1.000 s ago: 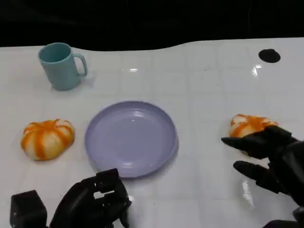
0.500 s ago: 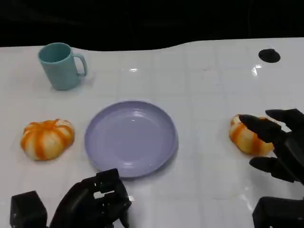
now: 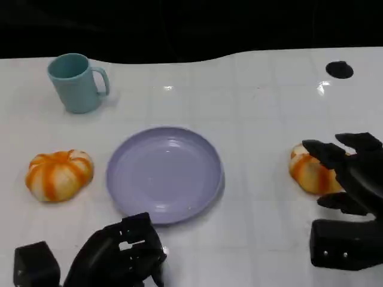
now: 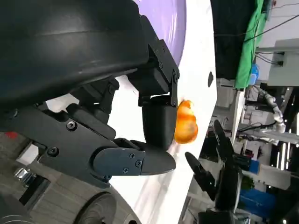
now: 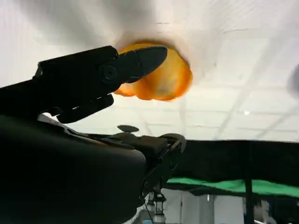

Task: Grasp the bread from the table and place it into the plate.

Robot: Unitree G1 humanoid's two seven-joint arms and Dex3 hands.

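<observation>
Two orange-and-white striped breads lie on the white table. One bread [image 3: 58,174] is left of the purple plate [image 3: 164,174], the other bread [image 3: 308,172] is to its right. My right hand [image 3: 347,174] reaches over the right bread with its fingers spread, one across its top and one at its near side, without closing on it. In the right wrist view a finger [image 5: 100,72] lies across that bread [image 5: 166,81]. My left hand [image 3: 116,257] rests near the table's front edge, below the plate, fingers curled in on nothing. The left wrist view shows the right bread [image 4: 186,123] far off.
A teal mug [image 3: 76,82] stands at the back left. A black round spot [image 3: 339,69] marks the table's far right. Bare white table lies between the plate and the right bread.
My right hand has moved forward and settled over the right bread, with its wrist now showing at the lower right. The left hand, both breads and the plate have stayed put.
</observation>
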